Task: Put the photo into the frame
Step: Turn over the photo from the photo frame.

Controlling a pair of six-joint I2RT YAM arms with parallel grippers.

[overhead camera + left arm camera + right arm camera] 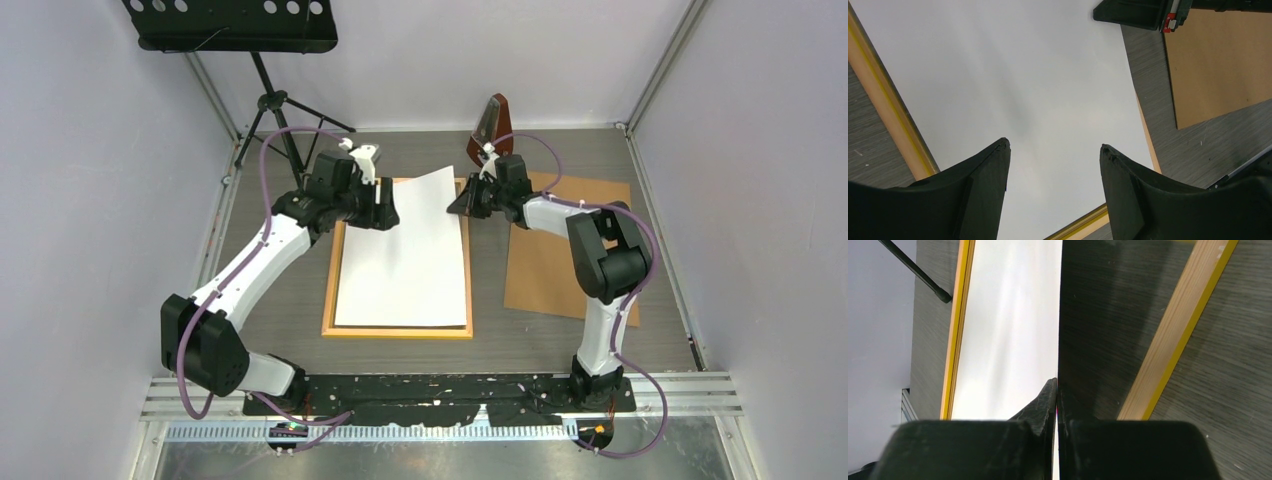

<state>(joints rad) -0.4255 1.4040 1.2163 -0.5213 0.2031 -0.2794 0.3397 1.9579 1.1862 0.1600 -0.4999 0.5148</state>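
The photo lies white back up inside the yellow-orange frame at the table's middle; its picture side is hidden. Its far right corner is lifted off the frame. My right gripper is shut on that corner's edge; in the right wrist view the fingers pinch the thin sheet edge-on, with the frame strip to the right. My left gripper is open over the photo's far left corner; in the left wrist view its fingers stand apart above the white sheet and frame edge.
A brown fibreboard backing sheet lies right of the frame and shows in the left wrist view. A dark brown metronome stands at the back. A black music stand with tripod legs is at the back left.
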